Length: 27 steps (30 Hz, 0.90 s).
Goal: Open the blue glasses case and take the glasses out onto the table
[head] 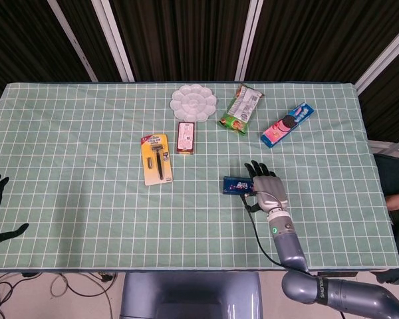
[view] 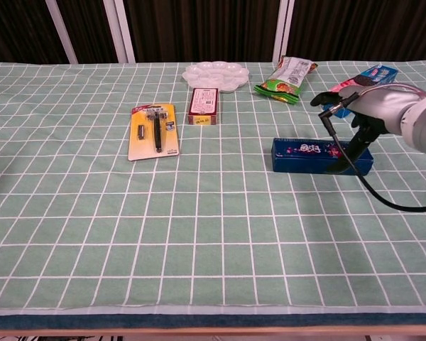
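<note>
Your right robot hand hovers over the right end of the blue glasses case, fingers spread, grasping nothing. The case lies closed toward the counter's near right. You're at the reach step: next, settle fingers on the lid.
</note>
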Available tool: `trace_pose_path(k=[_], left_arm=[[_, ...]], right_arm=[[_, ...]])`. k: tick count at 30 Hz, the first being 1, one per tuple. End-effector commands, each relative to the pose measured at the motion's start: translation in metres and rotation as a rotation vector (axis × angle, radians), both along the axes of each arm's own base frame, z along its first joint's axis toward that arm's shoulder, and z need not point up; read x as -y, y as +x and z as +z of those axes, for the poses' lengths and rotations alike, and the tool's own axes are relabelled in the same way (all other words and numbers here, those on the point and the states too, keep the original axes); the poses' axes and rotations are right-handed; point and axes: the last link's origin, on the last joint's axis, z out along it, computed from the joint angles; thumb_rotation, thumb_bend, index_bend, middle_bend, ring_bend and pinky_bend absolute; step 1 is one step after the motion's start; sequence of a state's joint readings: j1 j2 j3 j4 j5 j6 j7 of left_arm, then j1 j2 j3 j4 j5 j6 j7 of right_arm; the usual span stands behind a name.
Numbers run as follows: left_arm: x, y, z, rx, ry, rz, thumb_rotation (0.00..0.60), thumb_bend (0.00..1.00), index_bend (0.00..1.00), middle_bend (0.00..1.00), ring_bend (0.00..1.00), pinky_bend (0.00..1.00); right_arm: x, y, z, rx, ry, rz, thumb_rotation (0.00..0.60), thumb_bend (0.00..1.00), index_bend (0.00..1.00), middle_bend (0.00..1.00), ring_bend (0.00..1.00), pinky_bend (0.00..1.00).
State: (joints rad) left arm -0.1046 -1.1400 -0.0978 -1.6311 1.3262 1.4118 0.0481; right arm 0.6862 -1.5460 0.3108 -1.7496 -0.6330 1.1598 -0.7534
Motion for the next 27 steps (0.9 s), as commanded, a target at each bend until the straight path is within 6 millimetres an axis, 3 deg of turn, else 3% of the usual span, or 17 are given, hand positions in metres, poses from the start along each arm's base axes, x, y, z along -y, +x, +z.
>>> trace_pose_path(k=[1, 12, 22, 27], left_arm=[[0.000, 0.000, 0.000, 0.001, -0.004, 0.001, 0.600, 0.04, 0.00, 0.00, 0.00, 0.00], [-0.001, -0.001, 0.001, 0.011, -0.009, 0.008, 0.600, 0.04, 0.00, 0.00, 0.00, 0.00], [-0.002, -0.002, 0.002, 0.016, -0.008, 0.013, 0.600, 0.04, 0.00, 0.00, 0.00, 0.00], [-0.002, -0.002, 0.002, 0.018, -0.008, 0.016, 0.600, 0.04, 0.00, 0.00, 0.00, 0.00]], right_arm=[[0.005, 0.004, -0.008, -0.007, 0.015, -0.019, 0.600, 0.26, 0.11, 0.00, 0.00, 0.21], [0.013, 0.014, -0.028, -0.019, 0.044, -0.038, 0.600, 0.34, 0.24, 0.00, 0.00, 0.21], [0.020, 0.015, -0.036, -0.019, 0.042, -0.051, 0.600, 0.34, 0.25, 0.00, 0.00, 0.21], [0.021, 0.017, -0.039, -0.018, 0.046, -0.047, 0.600, 0.39, 0.25, 0.00, 0.00, 0.21]])
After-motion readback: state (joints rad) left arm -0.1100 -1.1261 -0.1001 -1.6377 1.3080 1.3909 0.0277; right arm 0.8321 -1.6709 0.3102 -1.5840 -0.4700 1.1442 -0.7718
